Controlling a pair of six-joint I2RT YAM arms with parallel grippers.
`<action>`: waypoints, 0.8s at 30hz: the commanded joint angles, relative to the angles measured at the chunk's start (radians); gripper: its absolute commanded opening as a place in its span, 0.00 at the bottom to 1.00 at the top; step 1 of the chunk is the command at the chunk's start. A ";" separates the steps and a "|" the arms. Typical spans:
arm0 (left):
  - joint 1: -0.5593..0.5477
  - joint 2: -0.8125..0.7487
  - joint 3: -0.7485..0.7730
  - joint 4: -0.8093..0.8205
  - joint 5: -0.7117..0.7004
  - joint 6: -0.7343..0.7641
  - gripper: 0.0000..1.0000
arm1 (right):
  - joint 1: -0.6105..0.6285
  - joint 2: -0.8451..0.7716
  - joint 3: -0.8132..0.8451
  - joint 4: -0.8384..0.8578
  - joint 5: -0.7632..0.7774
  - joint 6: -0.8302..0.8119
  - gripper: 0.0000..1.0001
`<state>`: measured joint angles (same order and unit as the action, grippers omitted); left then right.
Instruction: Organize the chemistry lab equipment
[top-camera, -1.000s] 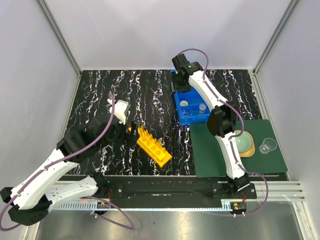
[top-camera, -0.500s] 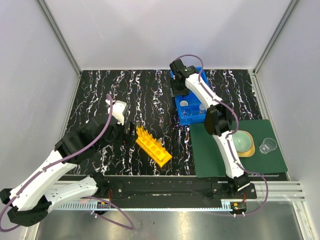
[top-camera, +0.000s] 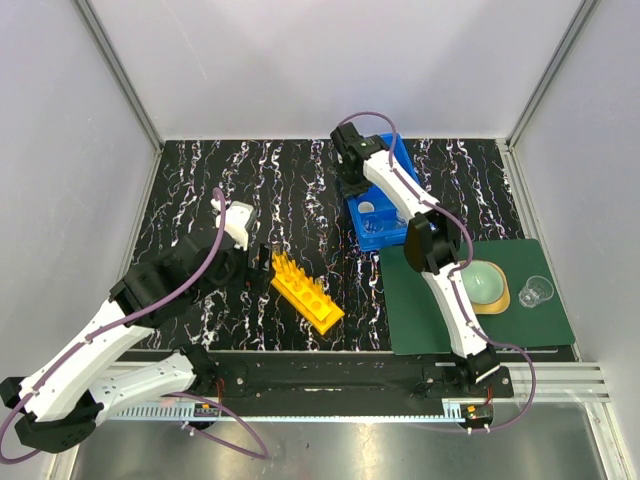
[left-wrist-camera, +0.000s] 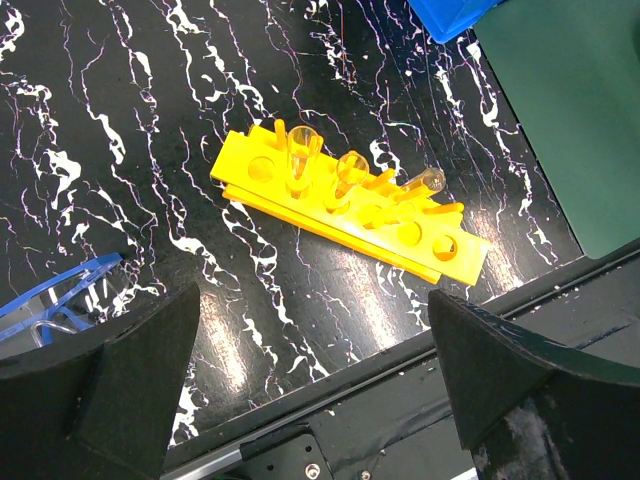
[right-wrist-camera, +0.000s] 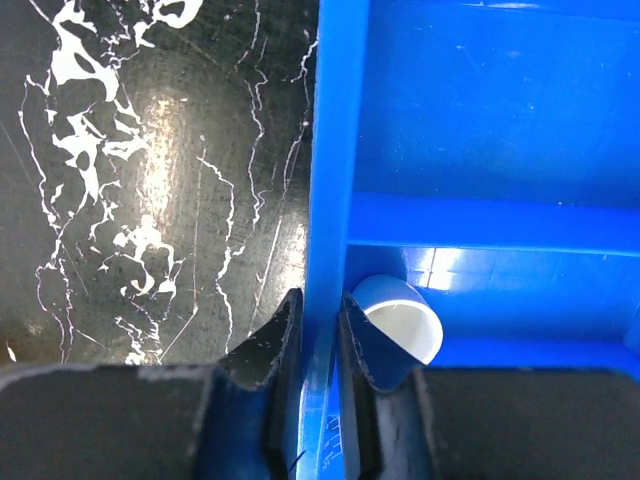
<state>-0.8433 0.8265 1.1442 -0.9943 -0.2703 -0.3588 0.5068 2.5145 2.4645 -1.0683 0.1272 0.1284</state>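
On the black marbled table (top-camera: 200, 190), from the overhead camera, you have:
- blue divided bin (top-camera: 396, 146): far middle, its near end meeting the far left corner of the dark green mat (top-camera: 420, 310).
- right gripper (top-camera: 350, 188): at the bin's left wall. Its arm crosses over the bin and hides much of the inside from you.
- small white round piece (top-camera: 367, 208): inside the bin, close to the left wall.
- yellow plastic rack (top-camera: 308, 292): lying on a diagonal near the middle, apart from the bin.
- left gripper (top-camera: 262, 258): just left of the rack's far end, not touching it.
- clear beaker (top-camera: 537, 291): upright on the right part of the mat, beside the pale green dome (top-camera: 483, 283) on its tan disc (top-camera: 497, 303).

Left wrist camera: your left jaws stand wide apart with nothing between them. Past them the rack carries three glass tubes (left-wrist-camera: 303, 150), two standing in holes and one leaning low along the row. A blue-edged clear piece (left-wrist-camera: 50, 300) shows at the left edge; you cannot tell what it is.

Right wrist camera: your fingers (right-wrist-camera: 268, 350) straddle the bin's left wall, one outside over the table and one inside. Both press against it, so the jaws are clamped on that wall. The white piece leans in the compartment just beside the inner finger.
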 joint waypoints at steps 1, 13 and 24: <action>0.004 -0.006 0.031 0.022 -0.023 0.011 0.99 | 0.030 -0.003 0.036 0.024 0.034 -0.039 0.16; 0.004 -0.029 0.026 0.013 -0.015 -0.006 0.99 | 0.119 -0.043 -0.067 0.051 0.124 -0.208 0.00; 0.004 -0.043 0.028 0.013 0.002 -0.012 0.99 | 0.180 -0.304 -0.467 0.257 0.019 -0.400 0.00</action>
<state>-0.8433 0.8040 1.1442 -1.0019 -0.2687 -0.3641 0.6796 2.3093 2.0686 -0.8417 0.2272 -0.1879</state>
